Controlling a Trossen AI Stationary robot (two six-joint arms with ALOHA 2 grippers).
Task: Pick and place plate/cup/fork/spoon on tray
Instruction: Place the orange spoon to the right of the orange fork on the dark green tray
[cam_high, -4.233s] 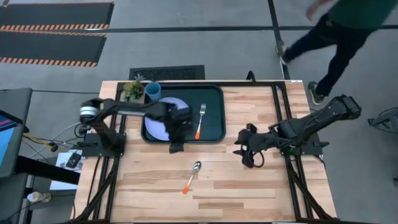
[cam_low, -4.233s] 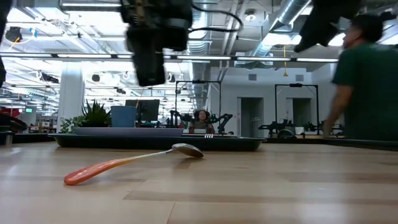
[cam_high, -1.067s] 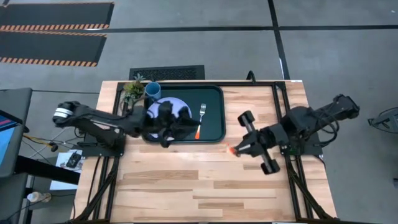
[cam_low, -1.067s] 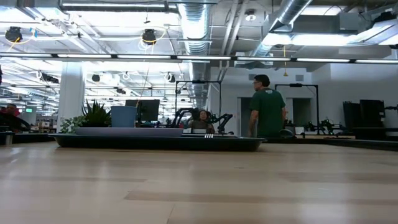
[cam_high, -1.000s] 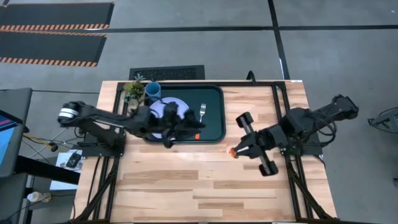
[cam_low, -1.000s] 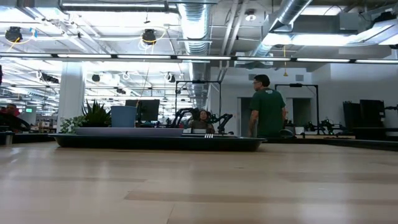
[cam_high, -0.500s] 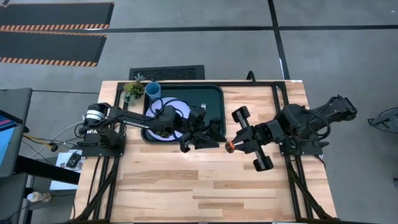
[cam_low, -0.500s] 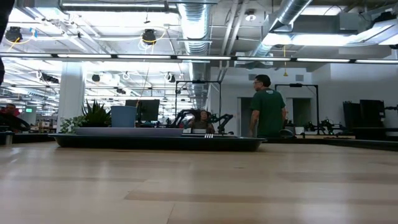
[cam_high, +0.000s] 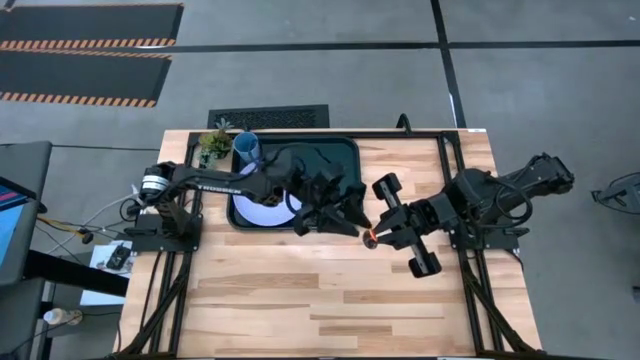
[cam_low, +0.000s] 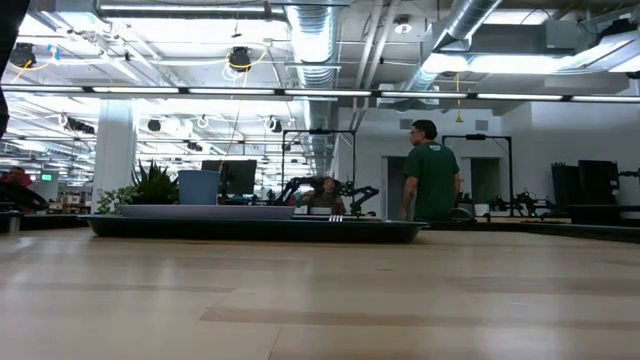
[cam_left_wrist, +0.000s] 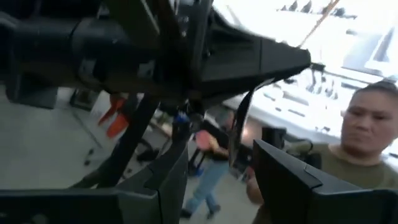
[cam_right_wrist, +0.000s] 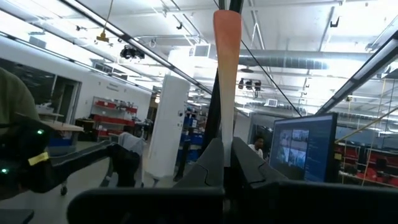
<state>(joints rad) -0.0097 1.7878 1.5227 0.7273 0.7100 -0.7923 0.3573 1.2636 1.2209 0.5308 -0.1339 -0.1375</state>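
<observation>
The dark green tray (cam_high: 345, 150) lies at the table's far left. On it rests the lavender plate (cam_high: 258, 212), half hidden under my left arm. In the tray's far left corner stands the blue cup (cam_high: 246, 147). My left arm hides the fork. My right gripper (cam_high: 382, 233) hovers right of the tray, shut on the spoon, of which the orange handle (cam_high: 371, 237) and the dark bowl show. My left gripper (cam_high: 352, 222) reaches over the tray's right edge, open, its fingertips just short of that handle; whether they touch it I cannot tell. My right gripper pinches the spoon's orange handle (cam_right_wrist: 225, 134) between its two fingers (cam_right_wrist: 210, 158). The fingers lie across the handle, roughly level, coming from the table's right. The handle's free end (cam_right_wrist: 227, 37) sticks up from the fingertips. The spoon is clear of the table; its bowl shows at the fingertips.
A small potted plant (cam_high: 213, 143) stands beside the cup. The near half of the wooden table (cam_high: 330, 300) is bare. Beyond the table, in the low view, a person in a green shirt (cam_low: 430, 185) stands in the room.
My left gripper has swung across the tray toward the table's right, from over the plate to right next to the right gripper. My right gripper has closed on the spoon and lifted it high off the table.
</observation>
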